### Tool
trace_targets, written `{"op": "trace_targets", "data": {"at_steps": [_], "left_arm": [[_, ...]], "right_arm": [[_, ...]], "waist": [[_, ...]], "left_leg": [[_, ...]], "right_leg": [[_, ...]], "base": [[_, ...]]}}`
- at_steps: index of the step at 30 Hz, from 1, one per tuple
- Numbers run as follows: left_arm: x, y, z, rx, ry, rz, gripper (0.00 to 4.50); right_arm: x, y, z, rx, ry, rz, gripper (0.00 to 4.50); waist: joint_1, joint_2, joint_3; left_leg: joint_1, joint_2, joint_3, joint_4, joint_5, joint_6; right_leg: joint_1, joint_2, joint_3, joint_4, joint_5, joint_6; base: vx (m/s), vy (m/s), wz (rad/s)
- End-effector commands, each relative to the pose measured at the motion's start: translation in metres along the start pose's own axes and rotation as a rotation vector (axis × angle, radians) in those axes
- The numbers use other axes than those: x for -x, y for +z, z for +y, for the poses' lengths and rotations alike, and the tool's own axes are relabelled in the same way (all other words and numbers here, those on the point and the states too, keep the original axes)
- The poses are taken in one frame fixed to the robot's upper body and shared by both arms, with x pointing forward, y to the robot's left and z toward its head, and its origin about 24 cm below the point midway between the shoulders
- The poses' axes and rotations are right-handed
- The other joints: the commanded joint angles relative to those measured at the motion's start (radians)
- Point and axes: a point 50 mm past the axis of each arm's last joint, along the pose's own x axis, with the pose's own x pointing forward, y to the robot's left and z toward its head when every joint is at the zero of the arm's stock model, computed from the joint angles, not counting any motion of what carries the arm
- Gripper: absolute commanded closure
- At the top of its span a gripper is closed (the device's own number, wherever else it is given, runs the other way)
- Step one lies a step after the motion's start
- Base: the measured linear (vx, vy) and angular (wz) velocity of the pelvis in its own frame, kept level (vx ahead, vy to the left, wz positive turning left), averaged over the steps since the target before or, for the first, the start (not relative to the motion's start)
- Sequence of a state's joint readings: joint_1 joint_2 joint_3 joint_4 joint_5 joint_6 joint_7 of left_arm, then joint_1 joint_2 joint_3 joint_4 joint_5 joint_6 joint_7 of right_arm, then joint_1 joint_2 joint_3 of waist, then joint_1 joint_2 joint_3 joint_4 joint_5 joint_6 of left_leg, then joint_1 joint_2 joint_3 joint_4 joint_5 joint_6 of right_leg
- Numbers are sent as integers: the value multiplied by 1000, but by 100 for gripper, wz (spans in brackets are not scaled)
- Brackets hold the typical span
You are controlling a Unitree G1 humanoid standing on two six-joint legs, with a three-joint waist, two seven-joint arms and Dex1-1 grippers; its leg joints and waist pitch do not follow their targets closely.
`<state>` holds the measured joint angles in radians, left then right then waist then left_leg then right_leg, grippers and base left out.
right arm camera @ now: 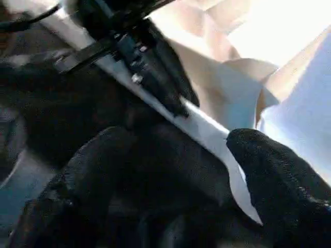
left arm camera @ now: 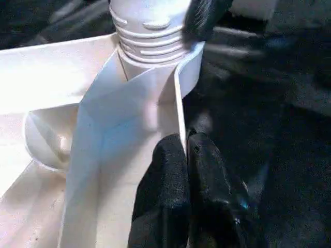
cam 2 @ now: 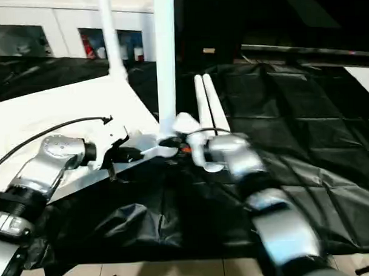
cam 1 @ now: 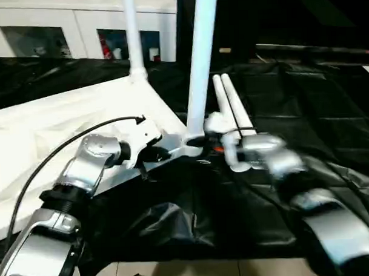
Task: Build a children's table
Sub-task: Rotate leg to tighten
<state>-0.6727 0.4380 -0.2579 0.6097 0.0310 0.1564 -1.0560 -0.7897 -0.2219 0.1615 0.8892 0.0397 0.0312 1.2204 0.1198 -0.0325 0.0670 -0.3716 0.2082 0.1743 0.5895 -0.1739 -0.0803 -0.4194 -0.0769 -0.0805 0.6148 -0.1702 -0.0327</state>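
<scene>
Head cam (L/R eye): children's table (cam 1: pixel 62 118) lies upside down on black sheeting (cam 1: pixel 304 97), ribbed underside up. Near-corner leg (cam 1: pixel 201 58) stands upright in its socket at the corner closest to the robot's arms. Second standing leg (cam 1: pixel 132 34) is at the next corner, farther back along the same rim. Two loose legs (cam 1: pixel 232 106) lie side by side on the sheeting, just beside the near-corner leg on its right. White glass-door cabinet (cam 1: pixel 84 32) is well behind the table.

Judgement: two legs in, two to go; whether the near-corner leg is seated fully can't be told from here.

Left gripper (cam 1: pixel 150 154) is at the table rim, just left of the near-corner leg. Right gripper (cam 2: pixel 183 131) is close by the base of that leg, near the ends of the loose legs.

L wrist cam: left fingers (left arm camera: pixel 176 170) pinched together on the thin rim wall of the table, rim between the pads. Threaded base of the near-corner leg sits in the socket just beyond, along the rim.

R wrist cam: right fingers (right arm camera: pixel 279 170) spread wide apart, nothing between them; table rim edge runs across the gap, with no contact discernible. The left gripper is on the rim beyond.

Next, as judged: pick up a loose leg for a bare corner.
</scene>
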Motion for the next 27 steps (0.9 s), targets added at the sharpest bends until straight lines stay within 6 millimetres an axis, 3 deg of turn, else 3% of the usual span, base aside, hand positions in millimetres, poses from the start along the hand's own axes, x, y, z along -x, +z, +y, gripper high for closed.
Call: {"op": "trace_targets", "data": {"at_steps": [1, 5, 6, 8, 9, 10, 12, 17, 23, 27], "left_arm": [[5, 5, -6, -53, -92, -26, 450], [7, 4, -14, -60, -155, -43, 450], [7, 4, -15, -62, -168, -44, 450], [7, 4, -19, -65, -189, -42, 450], [7, 3, -20, -69, -197, -36, 450], [7, 1, -21, -72, -201, -27, 450], [7, 0, -21, -76, -201, -21, 450], [11, -4, -24, -85, -208, -10, 450], [12, -3, -26, -85, -213, -13, 450], [11, -3, -26, -87, -216, -15, 450]], "right_arm": [[26, 7, -11, 46, -92, 6, 36], [33, 6, -13, 65, -132, 29, 36], [32, 4, -14, 63, -136, 34, 36], [31, 1, -13, 63, -141, 49, 36], [30, -1, -13, 69, -144, 68, 36], [31, -1, -12, 70, -148, 75, 36], [31, 0, -12, 65, -150, 70, 36], [34, 2, -13, 65, -174, 64, 36], [27, -1, -5, 40, -80, 50, 36], [20, -4, -1, 24, -42, 51, 36]], "waist": [[2, 14, -83], [-3, 15, -81], [-6, 19, -80], [-11, 17, -80], [-10, 20, -79], [-7, 15, -81], [-1, 20, -80], [4, 17, -77], [2, 18, -82], [2, 20, -81]], "left_leg": [[12, 29, 0, -62, -137, 44], [13, 28, -2, -65, -167, 29], [13, 30, -2, -66, -182, 20], [13, 27, -3, -66, -185, 14], [14, 26, -3, -66, -177, 11], [17, 25, -1, -65, -159, 8], [21, 25, 3, -62, -165, 16], [19, 28, -2, -69, -223, -1], [16, 27, -1, -64, -177, 13], [14, 26, -1, -63, -180, 20]], "right_leg": [[68, -68, 49, -48, -63, -237], [66, -69, 48, -52, -109, -237], [66, -69, 48, -55, -124, -236], [67, -67, 48, -55, -132, -233], [65, -66, 48, -55, -131, -232], [66, -66, 50, -53, -116, -238], [61, -62, 50, -54, -105, -244], [64, -68, 49, -60, -192, -213], [66, -64, 49, -50, -102, -233], [67, -63, 48, -51, -99, -240]], "base": [[0, 0, 0], [0, 0, 0], [0, 0, 0], [0, 0, 0], [0, 0, 0], [0, 0, 0], [0, 0, 0], [0, 0, 0], [0, 0, 0], [0, 0, 0]]}}
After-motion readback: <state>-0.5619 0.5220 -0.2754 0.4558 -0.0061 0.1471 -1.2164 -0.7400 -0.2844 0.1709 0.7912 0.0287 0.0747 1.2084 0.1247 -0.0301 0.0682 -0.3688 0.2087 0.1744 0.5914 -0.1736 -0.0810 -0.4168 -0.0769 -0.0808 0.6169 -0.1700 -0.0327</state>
